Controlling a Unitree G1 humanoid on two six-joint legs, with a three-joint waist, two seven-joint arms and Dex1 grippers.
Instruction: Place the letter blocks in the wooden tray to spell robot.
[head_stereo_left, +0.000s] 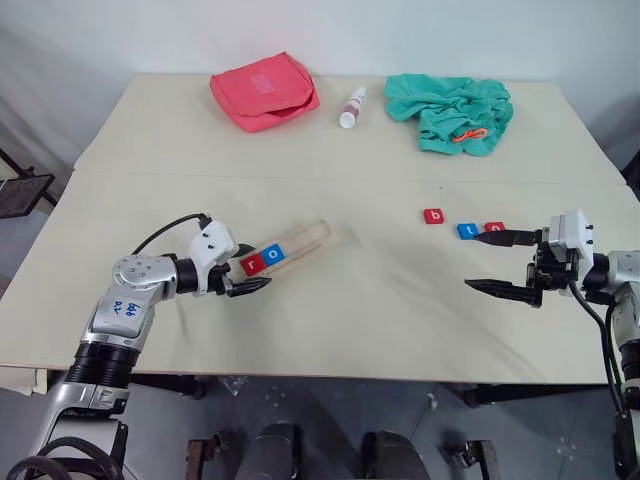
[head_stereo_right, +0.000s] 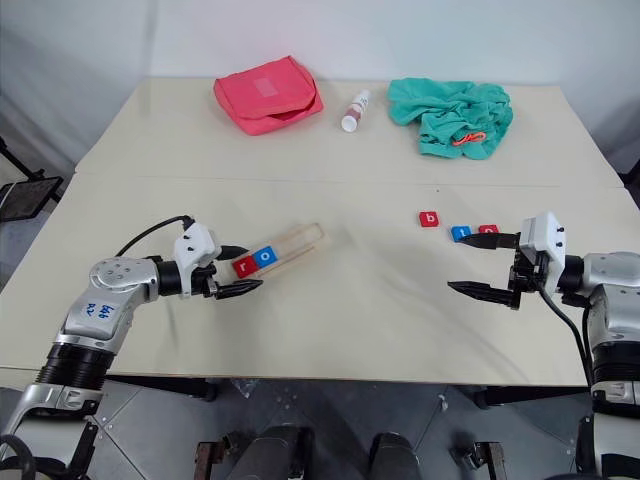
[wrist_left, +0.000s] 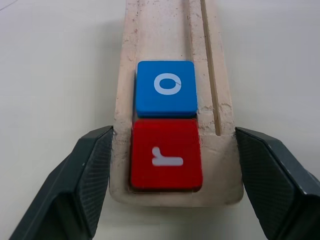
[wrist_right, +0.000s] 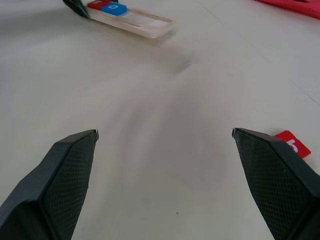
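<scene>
A: Left wrist view: red "r" block (wrist_left: 166, 155) and blue "o" block (wrist_left: 166, 88) sit in the wooden tray (wrist_left: 145, 30), gripped by the left end effector (wrist_left: 172, 150).

B: Three letter blocks (head_stereo_left: 463, 224) remain on the desk (head_stereo_left: 380, 300) at three o'clock, beside the open, empty right end effector (head_stereo_left: 492, 262).

Taking the wooden tray (head_stereo_left: 290, 248) as your landmark: between its far end and the three loose blocks (head_stereo_left: 463, 224) to its right you had a wide bare stretch of table (head_stereo_left: 380, 300), open to a gripper from the front edge. The left gripper (head_stereo_left: 243, 278) gripped the tray's near end, blocking that side. Well behind the tray, the pink pouch (head_stereo_left: 264, 90), white bottle (head_stereo_left: 352, 107) and green cloth (head_stereo_left: 452, 112) lined the far edge.
</scene>
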